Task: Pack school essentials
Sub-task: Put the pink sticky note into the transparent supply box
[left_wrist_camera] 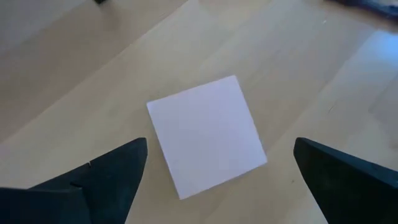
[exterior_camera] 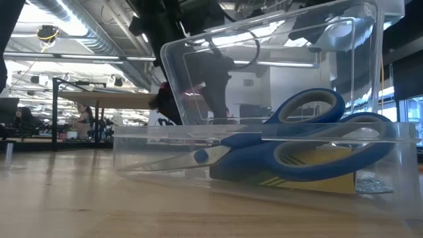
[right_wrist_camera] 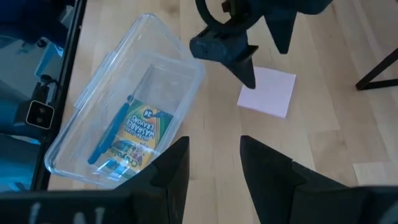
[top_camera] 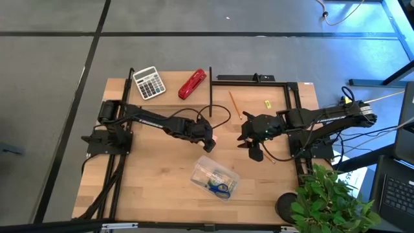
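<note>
1. The wooden table (top_camera: pixel 155 188) carries everything, with a white-grey calculator (top_camera: pixel 149 83) and a red stapler (top_camera: pixel 192 84) near its far edge.
2. A clear plastic box (top_camera: pixel 215 179) lies open toward the near edge, holding blue-handled scissors (exterior_camera: pixel 310 135) on a yellow crayon pack (right_wrist_camera: pixel 140 132).
3. The left gripper (top_camera: pixel 208 140) hovers at mid-table, its fingers (left_wrist_camera: pixel 106 180) spread wide on either side of the pink sticky-note pad (left_wrist_camera: pixel 207 135), which lies flat on the wood, touching neither.
4. The right gripper (top_camera: pixel 256 150) hangs just beside, its fingers (right_wrist_camera: pixel 171 171) narrowly parted and holding nothing.
5. A thin orange pencil (top_camera: pixel 235 104) lies beyond the grippers.
</note>
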